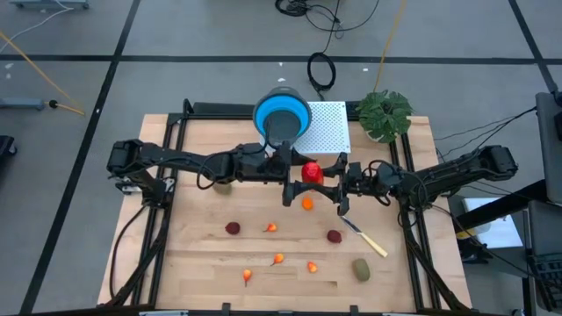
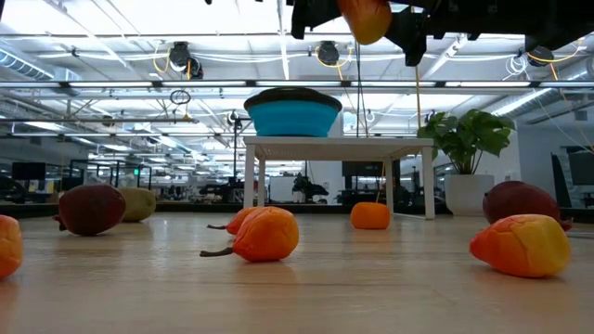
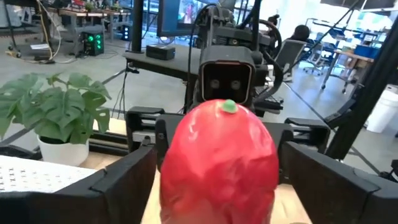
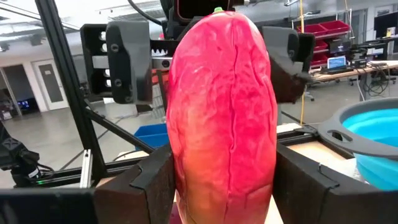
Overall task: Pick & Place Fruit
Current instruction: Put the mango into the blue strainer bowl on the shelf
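The elongated red-yellow fruit (image 1: 311,171) is up in the air over the middle of the table, between my two grippers. My left gripper (image 1: 297,178) reaches in from the left and my right gripper (image 1: 329,183) from the right; only the right one is shut on the fruit. In the low view its yellow lower end (image 2: 367,23) shows at the top edge. Lying on the tabletop are two dark red balls (image 1: 233,228) (image 1: 334,235), two brown-green ovals (image 1: 361,269) (image 1: 221,184) and several orange bits (image 1: 307,204). My left gripper (image 3: 217,186) has the fruit's red side (image 3: 171,180) between its two open fingers. It comes in level from the table's left. The fruit is lifted clear, its green stem tip (image 3: 227,106) up. My right gripper (image 4: 224,186) pinches the fruit's lower, orange-red part (image 4: 186,186) between its two fingers, which lie across its length. It comes in level from the table's right. The fruit stands upright in the hold, clear of the table.
The blue bowl (image 1: 281,116) sits on a white perforated stand (image 1: 329,123) at the far edge, just beyond the grippers. A potted plant (image 1: 384,114) stands at the far right. The pale-handled knife (image 1: 367,237) lies right of centre.
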`<move>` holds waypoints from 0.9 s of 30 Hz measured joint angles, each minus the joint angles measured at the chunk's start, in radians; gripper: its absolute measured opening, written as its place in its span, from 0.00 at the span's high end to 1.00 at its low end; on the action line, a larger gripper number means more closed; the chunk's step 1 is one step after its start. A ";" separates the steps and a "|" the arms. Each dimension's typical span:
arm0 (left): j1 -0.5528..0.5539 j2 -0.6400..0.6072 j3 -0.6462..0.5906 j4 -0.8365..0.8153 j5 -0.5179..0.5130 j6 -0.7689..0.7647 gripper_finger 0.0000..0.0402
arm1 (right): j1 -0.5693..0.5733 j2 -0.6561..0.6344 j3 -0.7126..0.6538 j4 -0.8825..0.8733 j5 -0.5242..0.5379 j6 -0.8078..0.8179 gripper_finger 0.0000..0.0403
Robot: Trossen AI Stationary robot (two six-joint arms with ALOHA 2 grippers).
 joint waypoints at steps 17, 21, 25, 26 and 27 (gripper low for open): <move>-0.001 0.000 0.000 -0.002 -0.031 -0.007 0.45 | 0.000 0.000 0.000 -0.070 -0.058 0.078 0.32; -0.003 0.000 0.000 -0.011 -0.046 0.003 0.41 | 0.004 -0.011 0.000 -0.131 -0.075 0.077 0.28; -0.002 0.000 0.000 -0.007 -0.092 0.013 0.43 | 0.007 -0.048 0.000 -0.250 -0.077 0.076 0.27; -0.002 0.000 0.000 -0.003 -0.106 0.021 0.44 | 0.008 -0.060 0.000 -0.285 -0.081 0.083 0.27; 0.000 -0.001 0.000 0.002 -0.116 0.028 0.45 | 0.008 -0.075 0.000 -0.320 -0.088 0.096 0.27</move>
